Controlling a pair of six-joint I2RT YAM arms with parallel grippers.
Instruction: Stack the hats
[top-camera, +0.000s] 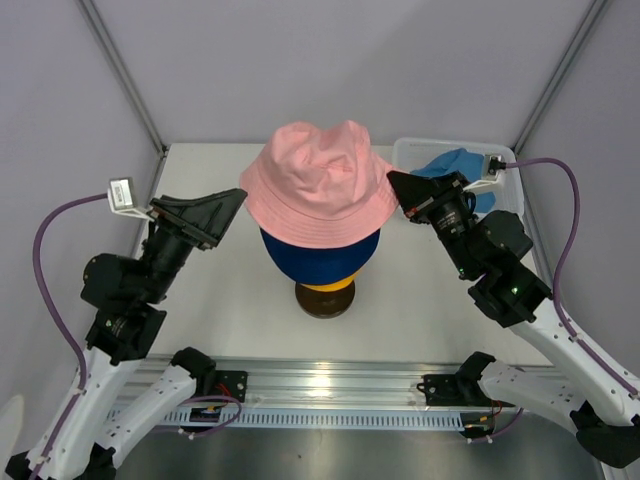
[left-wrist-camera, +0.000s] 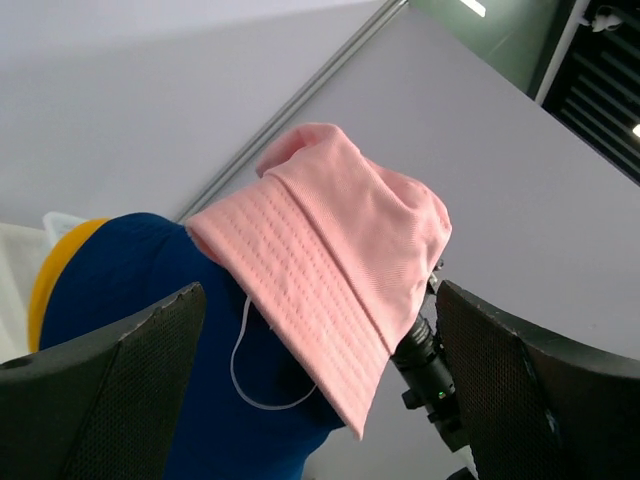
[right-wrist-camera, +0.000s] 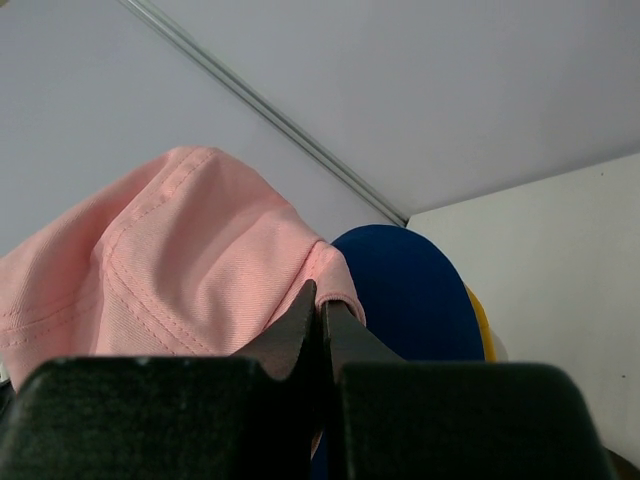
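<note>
The pink hat (top-camera: 320, 185) sits tilted over the navy blue hat (top-camera: 318, 255), which covers the yellow hat (top-camera: 326, 285) on the stand with a dark round base (top-camera: 324, 300). My right gripper (top-camera: 396, 183) is shut on the pink hat's right brim (right-wrist-camera: 340, 285). My left gripper (top-camera: 232, 205) is open, just left of the pink brim, touching nothing; its fingers (left-wrist-camera: 120, 390) frame the pink hat (left-wrist-camera: 330, 270) and navy hat (left-wrist-camera: 130, 300). The sky blue hat (top-camera: 455, 170) lies in the basket at the back right, behind my right gripper.
The white plastic basket (top-camera: 408, 150) stands at the back right corner. Frame poles rise at both back corners. The table's metal rail (top-camera: 320, 385) runs along the near edge between the arm bases.
</note>
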